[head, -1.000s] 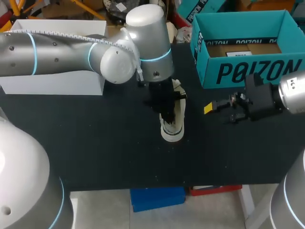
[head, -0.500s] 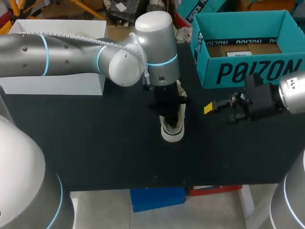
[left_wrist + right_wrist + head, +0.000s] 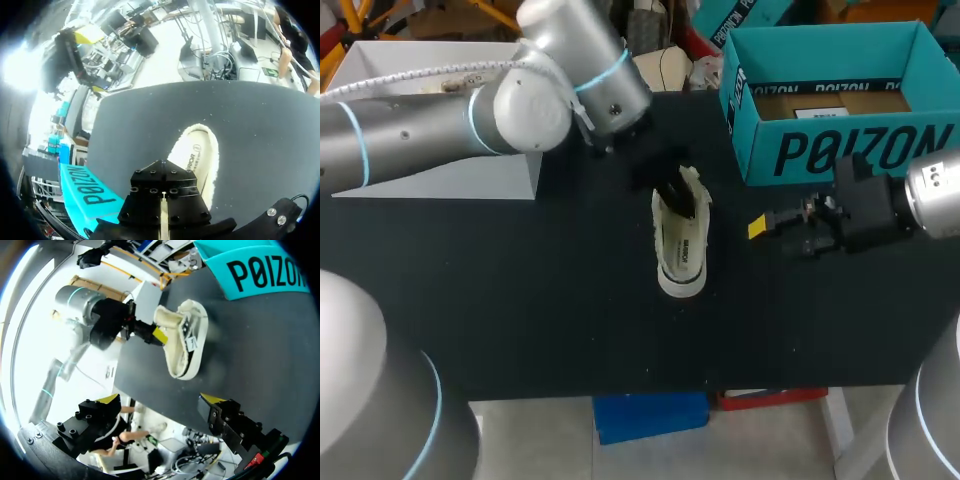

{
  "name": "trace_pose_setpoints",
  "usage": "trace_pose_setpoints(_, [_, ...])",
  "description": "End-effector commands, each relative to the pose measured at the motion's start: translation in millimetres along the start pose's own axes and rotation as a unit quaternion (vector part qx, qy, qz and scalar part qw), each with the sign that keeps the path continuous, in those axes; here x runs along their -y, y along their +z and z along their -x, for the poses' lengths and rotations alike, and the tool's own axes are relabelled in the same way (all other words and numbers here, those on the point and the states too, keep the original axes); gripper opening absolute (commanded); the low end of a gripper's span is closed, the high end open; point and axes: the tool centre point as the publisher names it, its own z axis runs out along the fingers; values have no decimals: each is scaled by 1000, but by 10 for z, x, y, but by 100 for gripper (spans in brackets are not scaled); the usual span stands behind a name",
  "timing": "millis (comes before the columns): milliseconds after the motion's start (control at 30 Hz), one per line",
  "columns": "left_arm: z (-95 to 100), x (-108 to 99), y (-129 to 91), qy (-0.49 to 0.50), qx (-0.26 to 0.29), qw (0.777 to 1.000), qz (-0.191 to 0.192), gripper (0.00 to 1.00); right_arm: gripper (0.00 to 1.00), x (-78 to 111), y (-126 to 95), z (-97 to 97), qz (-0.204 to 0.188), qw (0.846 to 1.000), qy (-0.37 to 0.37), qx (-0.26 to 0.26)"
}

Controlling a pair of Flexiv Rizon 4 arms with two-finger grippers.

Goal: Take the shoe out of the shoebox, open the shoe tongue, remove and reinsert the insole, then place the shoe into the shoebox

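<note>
Shoe (image 3: 680, 245) loose on surface (image 3: 520, 300). L pincer (image 3: 156, 334) at its mouth, grip can't tell; R pincer (image 3: 160, 400) wide open, empty. Risk: pull drags shoe.

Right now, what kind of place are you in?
Probably a robot lab bench: my left arm and right arm over a black table, with a shoe and a teal shoebox.

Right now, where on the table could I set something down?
Bare table left of the shoe, from the white box to the near edge. Crowded between shoe and shoebox, where the right gripper sits; the left gripper is at the shoe's far end.
</note>
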Motion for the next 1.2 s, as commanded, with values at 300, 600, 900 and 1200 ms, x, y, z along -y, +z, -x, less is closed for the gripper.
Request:
trace_pose_setpoints(300, [76, -630, -898, -217, 245, 943, 59, 0, 100, -1, -5, -4, 0, 1000, 0, 0])
trace_pose_setpoints(600, [38, -1083, -779, -220, 183, 956, 66, 0, 100, -1, -5, -4, 0, 1000, 0, 0])
trace_pose_setpoints(900, [99, -1363, -485, -199, 132, 968, 79, 0, 100, -1, -5, -4, 0, 1000, 0, 0])
trace_pose_setpoints(1200, [186, -1358, -178, -169, 96, 979, 57, 0, 100, -1, -5, -4, 0, 1000, 0, 0])
